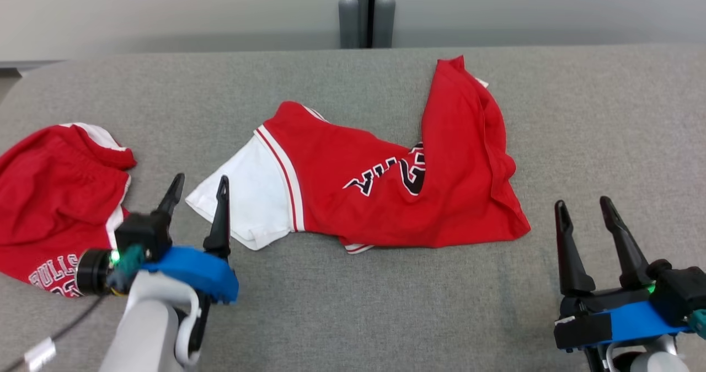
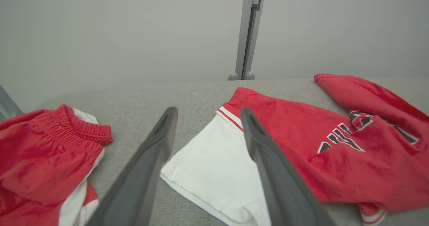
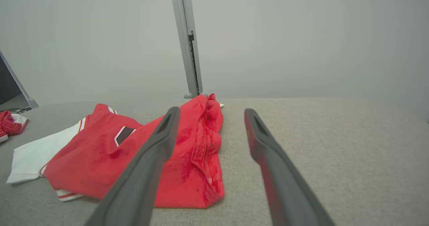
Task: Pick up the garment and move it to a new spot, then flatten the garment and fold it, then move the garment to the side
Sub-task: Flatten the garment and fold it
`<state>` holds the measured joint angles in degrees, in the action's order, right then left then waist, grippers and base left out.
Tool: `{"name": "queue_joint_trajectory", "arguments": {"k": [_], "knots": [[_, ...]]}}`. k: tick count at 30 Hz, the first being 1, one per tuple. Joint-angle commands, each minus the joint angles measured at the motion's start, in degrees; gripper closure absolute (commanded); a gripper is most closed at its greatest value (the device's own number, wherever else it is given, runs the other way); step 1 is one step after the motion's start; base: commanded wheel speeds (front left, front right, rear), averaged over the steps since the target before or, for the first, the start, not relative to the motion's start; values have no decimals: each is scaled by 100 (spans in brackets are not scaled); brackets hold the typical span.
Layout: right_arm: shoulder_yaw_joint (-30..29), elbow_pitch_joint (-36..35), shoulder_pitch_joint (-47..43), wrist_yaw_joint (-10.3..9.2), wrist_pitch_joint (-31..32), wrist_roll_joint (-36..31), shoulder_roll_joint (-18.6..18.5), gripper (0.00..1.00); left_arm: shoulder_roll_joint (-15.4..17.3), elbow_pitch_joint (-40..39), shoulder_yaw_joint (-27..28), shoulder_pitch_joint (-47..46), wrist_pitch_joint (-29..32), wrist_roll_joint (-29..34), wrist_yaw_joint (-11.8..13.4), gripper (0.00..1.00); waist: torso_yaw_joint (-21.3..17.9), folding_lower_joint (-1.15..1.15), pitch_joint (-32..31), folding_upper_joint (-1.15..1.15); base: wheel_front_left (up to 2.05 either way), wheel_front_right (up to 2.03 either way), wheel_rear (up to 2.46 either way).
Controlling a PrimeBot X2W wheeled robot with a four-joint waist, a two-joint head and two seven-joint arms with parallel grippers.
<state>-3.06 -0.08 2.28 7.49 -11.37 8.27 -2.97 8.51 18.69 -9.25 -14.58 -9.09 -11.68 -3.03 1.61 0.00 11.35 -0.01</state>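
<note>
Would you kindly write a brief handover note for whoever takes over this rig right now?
Left gripper: open, empty, by the white sleeve of the red-and-white jersey shirt.
Right gripper: open, empty, apart from the shirt.
Shirt lies rumpled, partly doubled over, mid grey fabric table; red elastic-waist shorts bunched at far left.
Done: nothing visibly finished.
Left: grasp shirt, relocate, flatten, fold, move aside.
</note>
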Motion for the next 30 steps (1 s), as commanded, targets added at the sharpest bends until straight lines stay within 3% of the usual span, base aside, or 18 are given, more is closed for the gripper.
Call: {"name": "queue_joint_trajectory", "arguments": {"k": [1, 7, 17, 18, 19, 20, 30], "knots": [[43, -14, 61, 1, 4, 60, 8, 0, 59, 127, 6, -256, 249, -108, -72, 0, 0, 0, 120, 1, 0, 0, 0], [181, 137, 241, 1, -55, 122, 7, 0, 244, 1056, 125, -860, 1057, -562, -267, 0, -161, 0, 445, 1, 0, 0, 0], [207, 417, 348, 1, -132, 162, 5, 0, 352, 2231, 226, -1317, 1433, -828, -277, 0, -260, 0, 634, 1, 0, 0, 0], [211, 453, 362, 1, -127, 139, 5, 0, 344, 2318, 218, -1344, 1462, -862, -292, 21, -262, 0, 647, 1, 0, 0, 0], [219, 491, 384, 1, -119, 118, 6, 0, 346, 2375, 199, -1368, 1459, -883, -309, 64, -267, 0, 657, 1, 0, 0, 0], [220, 524, 411, 1, -111, 100, 6, 0, 340, 2415, 192, -1397, 1411, -915, -327, 100, -269, 0, 667, 1, 0, 0, 0], [575, 1498, 891, 1, 188, 88, -257, 0, 291, 2667, -12, -1665, 981, -969, -400, 100, -163, 0, 771, 1, 0, 0, 0]]}}
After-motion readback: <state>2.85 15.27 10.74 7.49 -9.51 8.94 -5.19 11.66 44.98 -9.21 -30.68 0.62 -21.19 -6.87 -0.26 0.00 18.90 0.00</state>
